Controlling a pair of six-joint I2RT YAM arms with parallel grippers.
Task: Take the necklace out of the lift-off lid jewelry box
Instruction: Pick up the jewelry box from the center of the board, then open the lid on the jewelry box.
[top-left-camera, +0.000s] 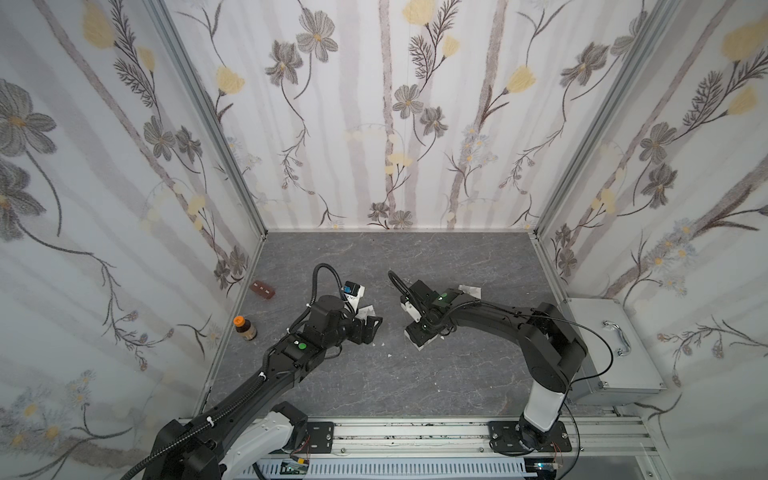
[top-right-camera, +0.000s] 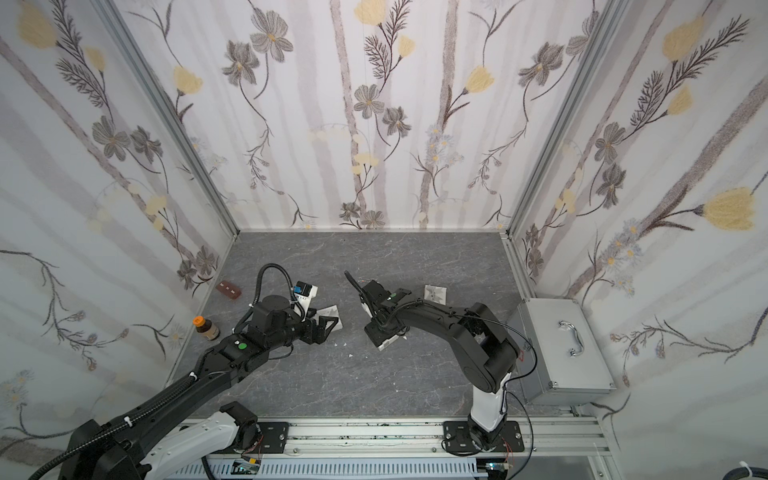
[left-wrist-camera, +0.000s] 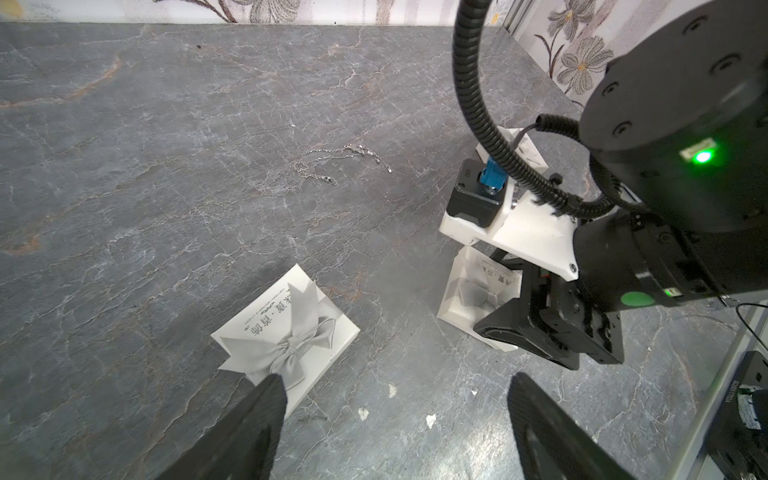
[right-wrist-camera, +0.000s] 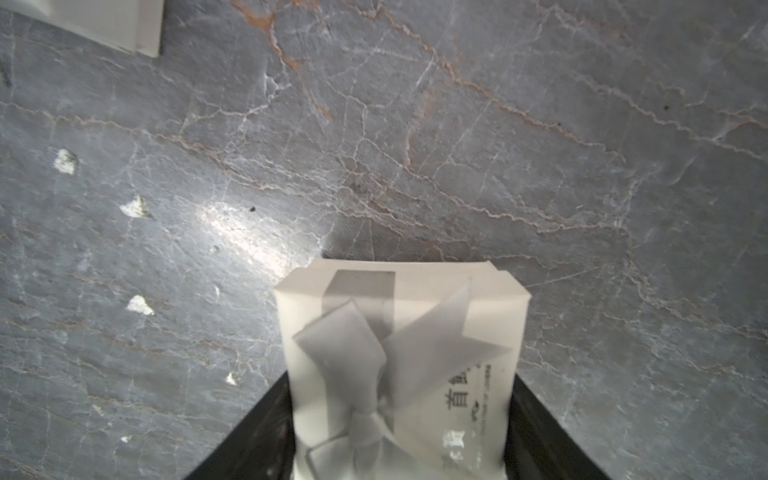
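A thin silver necklace (left-wrist-camera: 340, 164) lies loose on the grey marble table (left-wrist-camera: 145, 166), seen in the left wrist view, apart from every box. My right gripper (right-wrist-camera: 401, 378) is shut on a white jewelry box with a grey bow (right-wrist-camera: 399, 324), its fingers flat against both sides; in both top views the box (top-left-camera: 424, 341) shows under the gripper (top-left-camera: 419, 337), low at the table. A second white box with a grey bow (left-wrist-camera: 286, 332) lies by one finger of my left gripper (left-wrist-camera: 395, 395), which is open and holds nothing; in a top view this gripper (top-left-camera: 370, 326) is next to that box (top-left-camera: 368, 311).
A third white box piece (top-left-camera: 469, 291) lies behind the right arm. A brown block (top-left-camera: 262, 289) and an orange-capped bottle (top-left-camera: 244, 328) stand at the left wall. A metal case (top-left-camera: 611, 345) sits at the right. Small white scraps (top-left-camera: 388, 356) dot the table.
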